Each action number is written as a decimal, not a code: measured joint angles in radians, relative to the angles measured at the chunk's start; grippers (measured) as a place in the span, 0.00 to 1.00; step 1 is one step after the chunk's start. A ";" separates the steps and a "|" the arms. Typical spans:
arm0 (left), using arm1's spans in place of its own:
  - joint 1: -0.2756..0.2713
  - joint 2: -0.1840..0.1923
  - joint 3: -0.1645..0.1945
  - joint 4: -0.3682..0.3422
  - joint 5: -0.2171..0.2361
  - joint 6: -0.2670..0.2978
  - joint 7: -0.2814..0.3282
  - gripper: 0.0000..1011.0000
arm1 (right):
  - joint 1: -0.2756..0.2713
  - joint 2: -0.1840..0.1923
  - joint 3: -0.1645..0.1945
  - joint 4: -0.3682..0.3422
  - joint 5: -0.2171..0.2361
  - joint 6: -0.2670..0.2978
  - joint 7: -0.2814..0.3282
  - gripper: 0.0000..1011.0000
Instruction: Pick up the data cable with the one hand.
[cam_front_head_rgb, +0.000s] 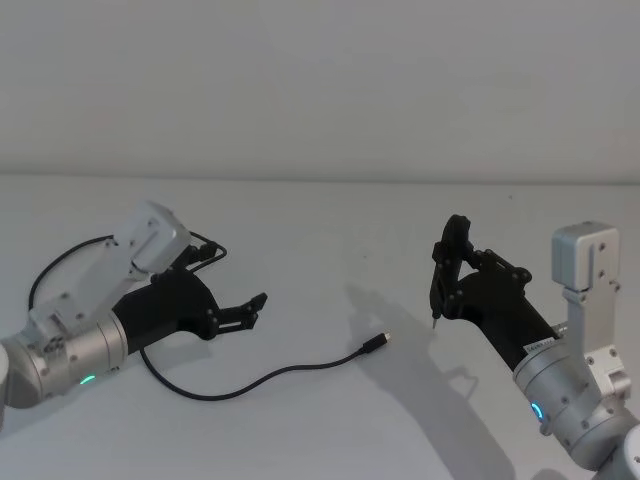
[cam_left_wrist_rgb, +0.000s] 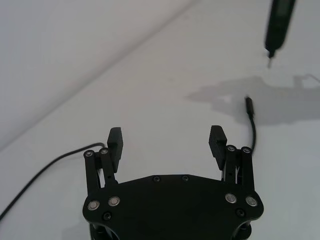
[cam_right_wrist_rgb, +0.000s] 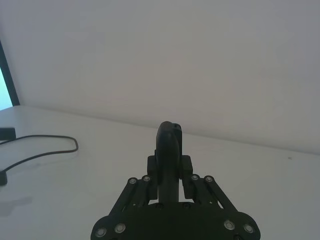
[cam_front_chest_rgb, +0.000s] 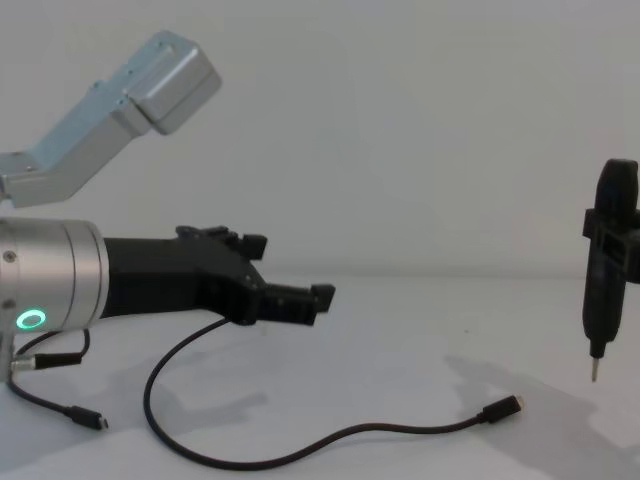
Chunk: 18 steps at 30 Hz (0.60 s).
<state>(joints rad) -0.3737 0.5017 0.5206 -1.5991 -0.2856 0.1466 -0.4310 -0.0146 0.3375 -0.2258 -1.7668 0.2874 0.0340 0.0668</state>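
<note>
1. The left gripper (cam_front_head_rgb: 252, 310) hovers well above the white table (cam_front_head_rgb: 300, 225) on the robot's left side, its wrist ring glowing green.
2. Its jaws are spread wide with nothing between them, as the left wrist view shows.
3. The data cable (cam_front_head_rgb: 280, 375) lies slack on the table, touched by neither gripper. It curves from under the left gripper forward and to the right.
4. The cable's plug (cam_front_head_rgb: 378, 343) rests on the table between the two grippers, ahead of the left fingertips.
5. The right gripper (cam_front_head_rgb: 447, 268) is raised on the right side, its jaws clamped on a black pen-like tool (cam_front_head_rgb: 437, 300).
6. The tool hangs tip down, its metal point above the table, near the plug but apart from it.
</note>
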 joint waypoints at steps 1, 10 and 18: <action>-0.014 0.006 0.008 0.009 -0.002 0.008 -0.023 0.99 | 0.000 0.000 0.000 0.000 0.000 0.000 0.000 0.27; -0.098 0.027 0.059 0.073 -0.007 0.046 -0.169 0.99 | 0.000 0.000 0.000 0.000 0.000 0.000 0.000 0.27; -0.152 0.025 0.102 0.122 -0.009 0.052 -0.256 0.99 | 0.000 0.000 0.000 0.000 0.000 0.000 0.000 0.27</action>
<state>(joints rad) -0.5258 0.5263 0.6227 -1.4773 -0.2945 0.1988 -0.6867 -0.0146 0.3375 -0.2258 -1.7668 0.2874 0.0340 0.0668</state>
